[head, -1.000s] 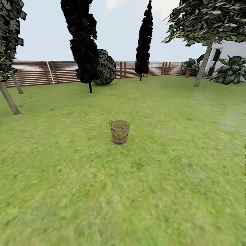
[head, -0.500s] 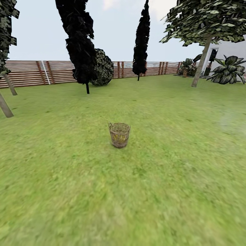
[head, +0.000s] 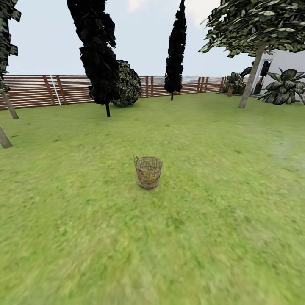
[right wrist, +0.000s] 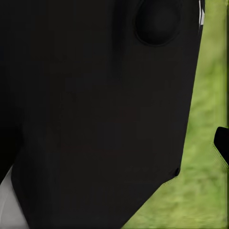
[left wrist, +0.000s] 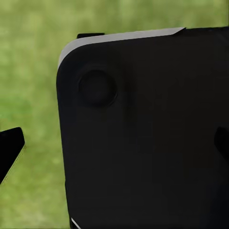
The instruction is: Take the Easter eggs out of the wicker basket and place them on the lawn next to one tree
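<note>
Clearly we have barely begun: the wicker basket (head: 148, 172) stands mid-frame on the lawn (head: 220, 220), yellow showing through its weave, and the broad-crowned tree (head: 250, 80) stands upper right. Both pincers are spread, as far as we can tell.

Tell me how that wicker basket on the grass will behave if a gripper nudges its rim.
The wicker basket is open-weave and small, so probably light and easy to shove across the lawn. It narrows toward its base, so a push at the rim may well tip it. The thin weave would likely flex rather than stay rigid.
</note>
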Tool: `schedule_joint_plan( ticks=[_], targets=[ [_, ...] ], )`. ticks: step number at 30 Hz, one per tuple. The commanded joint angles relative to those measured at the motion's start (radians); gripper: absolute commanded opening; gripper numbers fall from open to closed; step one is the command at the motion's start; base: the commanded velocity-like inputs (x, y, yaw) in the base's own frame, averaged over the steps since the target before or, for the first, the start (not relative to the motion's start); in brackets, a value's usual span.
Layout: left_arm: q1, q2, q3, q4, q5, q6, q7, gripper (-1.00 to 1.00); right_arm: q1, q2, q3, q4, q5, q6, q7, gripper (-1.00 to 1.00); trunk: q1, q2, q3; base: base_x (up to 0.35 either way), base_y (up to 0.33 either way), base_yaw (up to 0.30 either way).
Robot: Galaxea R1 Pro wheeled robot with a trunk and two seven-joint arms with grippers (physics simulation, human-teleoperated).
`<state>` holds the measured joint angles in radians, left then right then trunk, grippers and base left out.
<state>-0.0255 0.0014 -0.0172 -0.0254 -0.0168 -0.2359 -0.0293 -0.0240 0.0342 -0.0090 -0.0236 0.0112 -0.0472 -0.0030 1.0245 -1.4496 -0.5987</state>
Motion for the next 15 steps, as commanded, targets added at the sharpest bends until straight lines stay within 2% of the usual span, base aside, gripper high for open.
schedule_joint_plan(
  ticks=[1,15],
  targets=[
    [-0.001,0.000,-0.001,0.001,-0.002,-0.003,-0.001,1.00,-0.001,0.000,-0.001,0.001,0.001,-0.003,-0.001,1.00,0.001,0.000,-0.001,0.326,0.001,0.000],
    [-0.001,0.000,-0.001,0.001,-0.002,-0.006,-0.001,1.00,-0.001,0.000,-0.002,0.001,0.000,-0.002,-0.001,1.00,0.001,0.000,-0.001,0.326,0.000,0.000]
  ],
)
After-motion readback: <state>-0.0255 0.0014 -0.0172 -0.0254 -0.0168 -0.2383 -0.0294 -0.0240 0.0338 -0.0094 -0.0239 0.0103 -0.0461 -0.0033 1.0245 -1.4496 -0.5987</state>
